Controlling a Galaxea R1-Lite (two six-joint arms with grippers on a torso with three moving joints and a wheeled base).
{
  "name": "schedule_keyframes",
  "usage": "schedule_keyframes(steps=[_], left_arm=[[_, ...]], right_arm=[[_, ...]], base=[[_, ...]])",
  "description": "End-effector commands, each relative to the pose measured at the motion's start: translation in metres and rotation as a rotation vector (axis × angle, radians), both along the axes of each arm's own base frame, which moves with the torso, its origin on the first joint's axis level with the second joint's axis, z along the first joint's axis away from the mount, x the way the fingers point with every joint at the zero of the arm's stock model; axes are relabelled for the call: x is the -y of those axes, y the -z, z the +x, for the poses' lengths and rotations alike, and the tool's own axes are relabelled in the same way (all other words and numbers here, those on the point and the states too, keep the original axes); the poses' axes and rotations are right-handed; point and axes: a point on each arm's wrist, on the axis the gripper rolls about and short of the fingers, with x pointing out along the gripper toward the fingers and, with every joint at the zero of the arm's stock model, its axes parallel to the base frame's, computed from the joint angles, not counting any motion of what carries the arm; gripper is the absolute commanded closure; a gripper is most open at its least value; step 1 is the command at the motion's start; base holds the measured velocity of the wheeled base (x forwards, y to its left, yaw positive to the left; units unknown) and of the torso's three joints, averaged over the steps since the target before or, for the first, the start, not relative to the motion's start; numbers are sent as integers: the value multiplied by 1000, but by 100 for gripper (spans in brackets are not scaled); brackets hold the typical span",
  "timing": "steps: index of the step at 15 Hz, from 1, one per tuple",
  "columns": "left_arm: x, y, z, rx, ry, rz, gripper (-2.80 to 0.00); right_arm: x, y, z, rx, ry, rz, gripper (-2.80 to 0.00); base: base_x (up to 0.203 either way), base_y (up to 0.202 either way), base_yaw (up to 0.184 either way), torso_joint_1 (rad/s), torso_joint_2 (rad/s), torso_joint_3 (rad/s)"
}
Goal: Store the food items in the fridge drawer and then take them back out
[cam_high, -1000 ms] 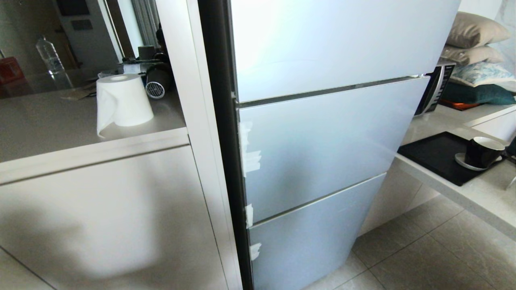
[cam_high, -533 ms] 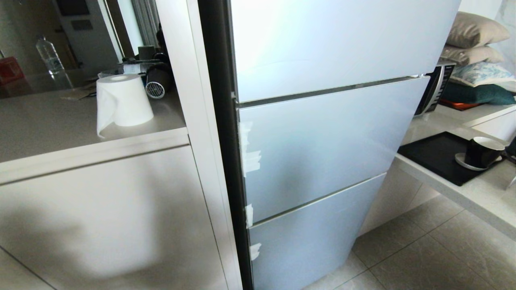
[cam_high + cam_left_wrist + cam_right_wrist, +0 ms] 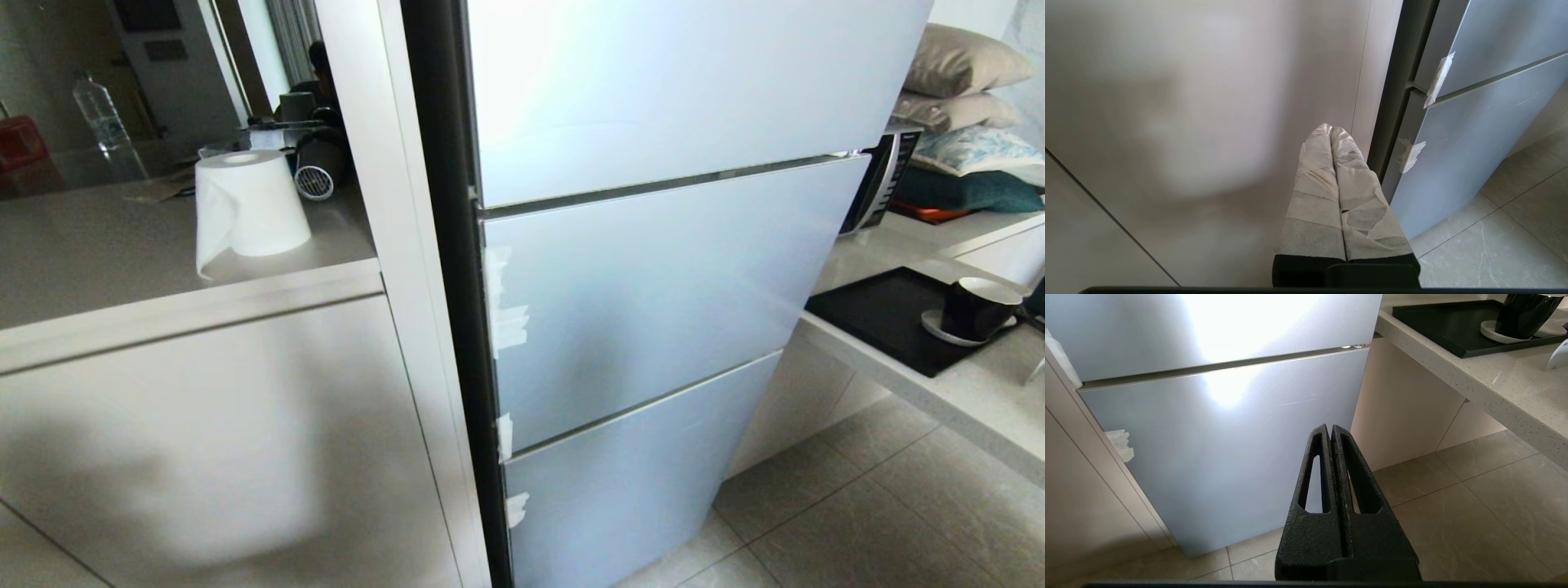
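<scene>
Standing closed in the head view, the fridge [image 3: 653,269] is showing three matte silver-blue door panels stacked one above another, with scraps of pale tape [image 3: 508,322] stuck along their left edge. No fridge drawer and no food items are showing in any view; every panel is sitting flush.

Hanging low beside the fridge, the left end effector [image 3: 1331,130] is pointing at the pale cabinet front [image 3: 1188,122] just left of the fridge's dark side edge; its two tape-wrapped fingers [image 3: 1314,192] are pressed together and are gripping nothing. The right end effector [image 3: 1329,428] is hanging before the lowest fridge panel [image 3: 1229,449], above the tiled floor [image 3: 1474,522]; its black slotted fingers [image 3: 1359,486] are likewise pressed together and empty. Neither arm is appearing in the head view.

Resting on the bench [image 3: 98,245] to the left of the fridge are a roll of white paper towel [image 3: 249,208], a clear water bottle [image 3: 102,118] and a dark appliance with a round grille [image 3: 318,167]. On the bench [image 3: 963,384] to the right, a black tray [image 3: 890,314] is lying with a black cup [image 3: 980,306] on a saucer at its edge; behind it a microwave [image 3: 882,184] is standing, with cushions [image 3: 963,69] piled beside it.
</scene>
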Motion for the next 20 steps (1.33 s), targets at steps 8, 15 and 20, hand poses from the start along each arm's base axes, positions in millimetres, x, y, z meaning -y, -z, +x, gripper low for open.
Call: schedule_keyframes(steps=[8, 15, 20], left_arm=[[0, 0, 0, 0, 0, 0, 0], [0, 0, 0, 0, 0, 0, 0], [0, 0, 0, 0, 0, 0, 0]], right_arm=[[0, 0, 0, -3, -1, -1, 0], [0, 0, 0, -1, -1, -1, 0], [0, 0, 0, -2, -4, -16, 0]], base=[[0, 0, 0, 0, 0, 0], [0, 0, 0, 0, 0, 0], [0, 0, 0, 0, 0, 0]])
